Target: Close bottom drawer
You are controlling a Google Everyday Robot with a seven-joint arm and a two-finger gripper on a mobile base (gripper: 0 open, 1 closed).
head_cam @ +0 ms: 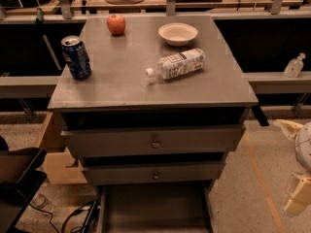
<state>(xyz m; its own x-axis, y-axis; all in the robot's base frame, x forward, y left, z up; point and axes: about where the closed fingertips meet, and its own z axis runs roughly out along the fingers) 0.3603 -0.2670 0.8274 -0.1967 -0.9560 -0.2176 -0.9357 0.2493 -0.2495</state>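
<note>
The bottom drawer (154, 208) of the grey cabinet stands pulled out towards me. Its plain grey inner tray shows at the lower edge of the camera view, and its front and knob are cut off below. The mid-width drawer (154, 173) and the widest drawer (154, 141) above it stick out a little, each with a small round knob. My gripper (297, 199) is at the far right edge, beside the cabinet, to the right of the bottom drawer and apart from it. It holds nothing that I can see.
On the cabinet top (121, 84) stand a blue soda can (76, 57), a red apple (116, 24) and a white bowl (178, 33), and a plastic water bottle (177, 64) lies on its side. A cardboard box (53, 159) and cables (73, 217) are on the floor at left. A sanitizer bottle (294, 66) stands on the right ledge.
</note>
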